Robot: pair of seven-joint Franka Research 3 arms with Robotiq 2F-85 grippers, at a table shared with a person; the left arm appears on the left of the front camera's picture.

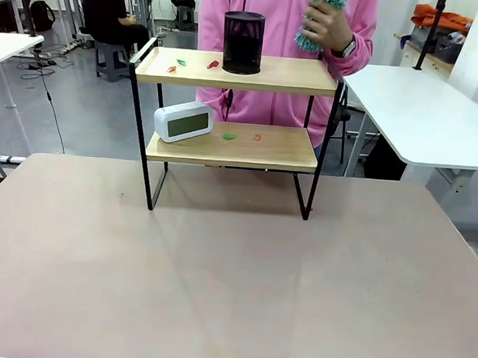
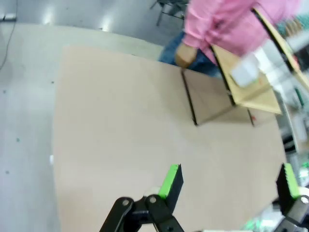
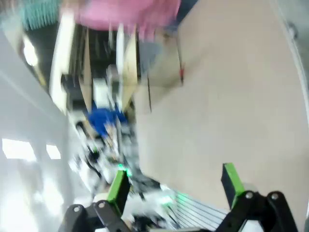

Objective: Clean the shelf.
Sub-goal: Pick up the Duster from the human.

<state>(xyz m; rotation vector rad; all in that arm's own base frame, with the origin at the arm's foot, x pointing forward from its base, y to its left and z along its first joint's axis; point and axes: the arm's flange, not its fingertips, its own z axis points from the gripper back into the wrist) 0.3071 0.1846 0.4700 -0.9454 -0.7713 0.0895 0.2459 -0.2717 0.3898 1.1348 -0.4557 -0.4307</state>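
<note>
1. Where the person's pink top stands behind it, the shelf [image 1: 265,148] has rear legs that are hard to pick out; in the right wrist view it is a blur of pale streaks.
2. The teal duster [image 1: 322,14] in the person's hand [image 1: 328,29] is cut off by the front view's top edge.
3. Red and green bits [image 1: 229,135] on both boards are too small to identify.
4. The shelf stands at the middle of the table's [image 1: 233,276] far edge, with its long axis along that edge and its open front facing the robot's side.
5. A black mesh cup [image 1: 243,43] sits mid top board, and a white digital clock [image 1: 183,121] sits at the lower board's left end.
6. The left gripper [image 2: 231,180] and right gripper [image 3: 175,182] are both released, jaws spread wide and gripping nothing, above bare table.
</note>
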